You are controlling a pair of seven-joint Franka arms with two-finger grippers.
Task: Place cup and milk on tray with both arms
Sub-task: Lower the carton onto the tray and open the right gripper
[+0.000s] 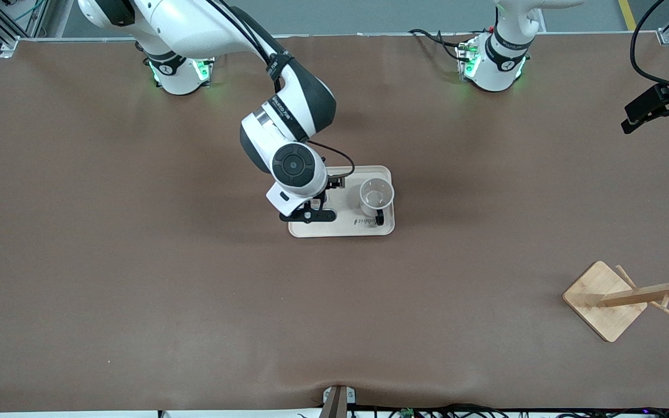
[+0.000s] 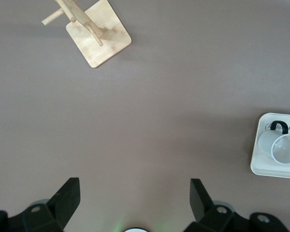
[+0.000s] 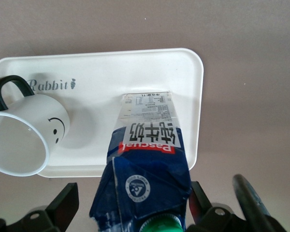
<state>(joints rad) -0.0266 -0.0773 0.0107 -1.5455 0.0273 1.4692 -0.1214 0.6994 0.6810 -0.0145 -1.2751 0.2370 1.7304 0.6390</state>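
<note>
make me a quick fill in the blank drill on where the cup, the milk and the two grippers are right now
1. The cup stands upright on the ____.
2. The milk stands on the tray between the fingers of the ____ gripper.
3. The left gripper is ____ and empty, up over bare table toward the left arm's end.
4. The cup's handle is coloured ____.

Missing words: tray; right; open; black
</note>
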